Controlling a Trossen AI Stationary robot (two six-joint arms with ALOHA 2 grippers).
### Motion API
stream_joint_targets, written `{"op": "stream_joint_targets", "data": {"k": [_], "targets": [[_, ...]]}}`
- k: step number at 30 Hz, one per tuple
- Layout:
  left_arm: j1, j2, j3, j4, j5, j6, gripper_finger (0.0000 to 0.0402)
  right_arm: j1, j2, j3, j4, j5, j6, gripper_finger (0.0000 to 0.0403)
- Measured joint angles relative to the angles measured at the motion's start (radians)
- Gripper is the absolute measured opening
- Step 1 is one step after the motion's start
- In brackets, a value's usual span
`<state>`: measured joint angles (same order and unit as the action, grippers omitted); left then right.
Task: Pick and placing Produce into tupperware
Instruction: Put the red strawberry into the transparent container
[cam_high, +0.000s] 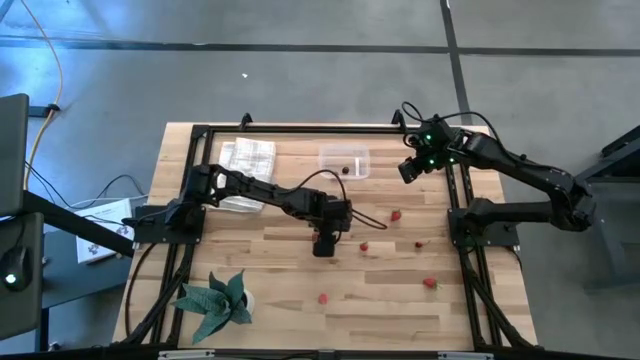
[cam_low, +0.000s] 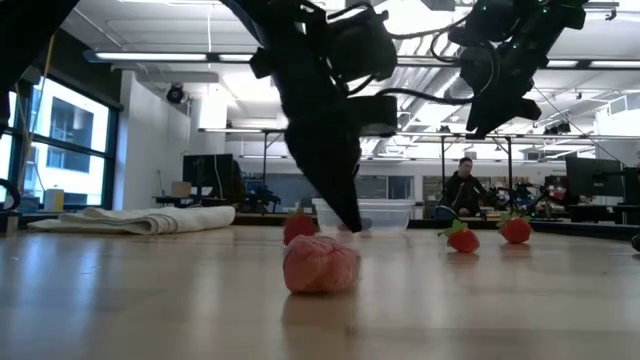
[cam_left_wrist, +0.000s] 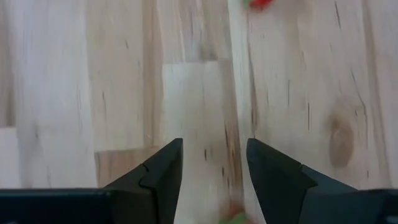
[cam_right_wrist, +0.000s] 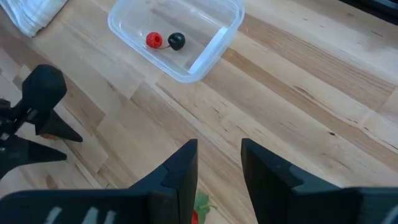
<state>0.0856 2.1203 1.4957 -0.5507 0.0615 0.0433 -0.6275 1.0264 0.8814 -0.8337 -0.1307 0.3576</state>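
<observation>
We see the left gripper lowered to the middle of the wooden table, its 2 dark fingers parted and empty, with bare planks showing in the gap between them. A red piece of produce lies on the wood ahead of it in the left wrist view, and a blurred scrap of red and green sits at the picture's edge just below the fingers.

The right gripper hangs above the table's far right side, beside the tupperware. Its jaws stand slightly apart and grasp nothing.

The clear tupperware sits near the far edge of the table, next to the folded white cloth. In the right wrist view it holds 2 pieces: 1 red berry and 1 dark berry, almost touching.

The rest of the produce lies loose on the table. We can make out at least 5 red pieces from above, among them 1 to the right of the left gripper, 1 near the front edge and 1 toward the right. A green leafy plant rests at the front left corner.

In the low view, a pale red piece sits closest to the camera.
</observation>
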Motion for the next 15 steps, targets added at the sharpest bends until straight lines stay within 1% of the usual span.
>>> {"op": "stream_joint_targets", "data": {"k": [5, 9, 12, 15], "targets": [[-0.001, 0.005, -0.001, 0.003, 0.002, -0.001, 0.0168, 0.000, 0.000, 0.000, -0.002, 0.000, 0.000, 0.0114], [0.000, 0.010, 0.002, 0.000, 0.001, -0.035, 0.0168, 0.000, 0.000, 0.000, -0.003, 0.000, 0.000, 0.0114], [0.000, 0.010, 0.038, -0.030, -0.006, -0.060, 0.0168, 0.000, 0.000, 0.000, -0.005, 0.000, 0.000, 0.0114], [0.000, 0.010, 0.106, -0.111, -0.014, -0.072, 0.0168, 0.000, 0.000, 0.000, -0.005, 0.000, 0.000, 0.0114]]}}
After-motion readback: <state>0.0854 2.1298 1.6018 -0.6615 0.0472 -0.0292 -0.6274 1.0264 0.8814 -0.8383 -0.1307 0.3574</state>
